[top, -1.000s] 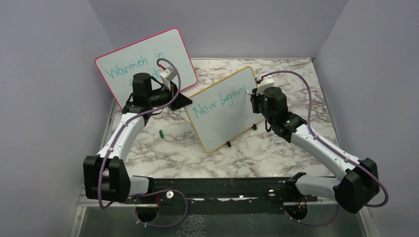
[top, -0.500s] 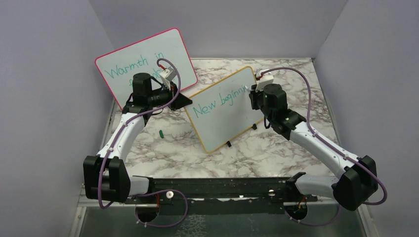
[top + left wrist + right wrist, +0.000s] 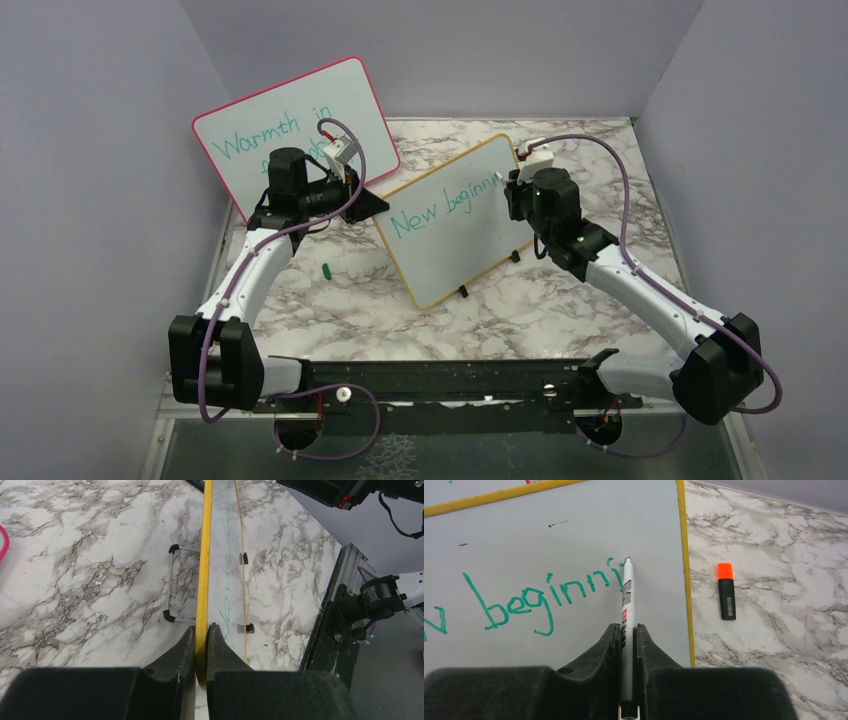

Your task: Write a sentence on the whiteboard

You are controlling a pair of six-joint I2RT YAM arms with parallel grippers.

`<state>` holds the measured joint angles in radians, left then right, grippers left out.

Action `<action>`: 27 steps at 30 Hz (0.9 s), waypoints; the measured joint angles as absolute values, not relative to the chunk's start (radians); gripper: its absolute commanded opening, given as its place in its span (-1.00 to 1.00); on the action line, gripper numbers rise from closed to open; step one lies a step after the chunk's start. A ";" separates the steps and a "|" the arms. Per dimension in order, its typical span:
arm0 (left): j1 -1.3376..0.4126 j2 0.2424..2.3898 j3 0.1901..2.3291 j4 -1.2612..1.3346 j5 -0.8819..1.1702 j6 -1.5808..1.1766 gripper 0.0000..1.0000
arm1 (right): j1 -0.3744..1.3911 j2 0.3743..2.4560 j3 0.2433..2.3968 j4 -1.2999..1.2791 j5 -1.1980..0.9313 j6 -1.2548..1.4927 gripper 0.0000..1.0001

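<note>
Whiteboard [image 3: 450, 250]: L fingers [image 3: 175, 665] clamp frame [image 3: 202, 580], R fingers [image 3: 599, 650] clamp marker [image 3: 627, 587]; orange-cap pen [image 3: 726, 592] wrist-view only.

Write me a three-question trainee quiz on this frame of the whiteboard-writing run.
1. True or false: the left arm's jaws are clamped on the edge of the yellow-framed rectangular whiteboard.
2. What do the right arm's jaws hold? A. a blue sponge eraser. B. a white marker pen with its green tip on the board. C. nothing.
3. Fill in: the teal-green handwritten sentence on that board opens with the word ____.

Key: 1 true; 2 B; 3 New.
</note>
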<state>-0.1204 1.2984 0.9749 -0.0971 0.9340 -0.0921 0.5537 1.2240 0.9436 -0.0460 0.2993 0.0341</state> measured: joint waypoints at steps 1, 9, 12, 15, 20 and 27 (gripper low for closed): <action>-0.120 1.298 0.975 -0.097 0.934 -0.092 -1.00 | 0.553 1.224 0.944 -0.046 0.300 0.034 -0.99; -0.120 1.298 0.975 -0.097 0.934 -0.092 -1.00 | 0.548 1.224 0.937 -0.047 0.306 0.049 -1.00; -0.120 1.298 0.975 -0.097 0.934 -0.092 -1.00 | 0.548 1.222 0.931 -0.049 0.307 0.053 -1.00; -0.120 1.298 0.975 -0.097 0.934 -0.092 -1.00 | 0.548 1.219 0.923 -0.051 0.309 0.056 -0.99; -0.120 1.298 0.975 -0.097 0.934 -0.092 -1.00 | 0.548 1.205 0.902 -0.057 0.309 0.064 -1.00; -0.120 1.298 0.975 -0.097 0.934 -0.092 -1.00 | 0.548 1.196 0.896 -0.065 0.317 0.071 -1.00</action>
